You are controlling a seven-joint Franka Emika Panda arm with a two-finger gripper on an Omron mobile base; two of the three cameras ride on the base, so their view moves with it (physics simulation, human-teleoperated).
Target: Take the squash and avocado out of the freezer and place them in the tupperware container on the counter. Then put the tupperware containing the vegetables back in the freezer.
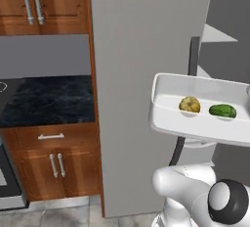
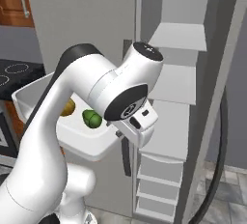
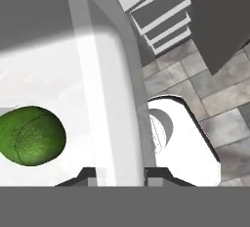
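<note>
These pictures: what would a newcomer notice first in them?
First, the white tupperware container held up in the air beside the grey freezer, the gripper shut on its rim. Inside lie the yellow-tan squash and the green avocado, side by side. The freezer's pale shelves stand exposed.

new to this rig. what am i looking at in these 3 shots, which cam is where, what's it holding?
It is a simulated kitchen with a white robot arm on a driving base. Two pictures come from cameras on the base, behind the arm to its left and right. The third looks along the end effector.

The end effector is shut on the rim of a white shallow rectangular tupperware container, held up in the air. Inside lie a lumpy yellow-tan squash and a smooth dark-green oval avocado, side by side.

Ahead stands a tall grey freezer, door open, pale shelves showing. To the left is a dark speckled stone counter over brown wooden cabinets.
</note>
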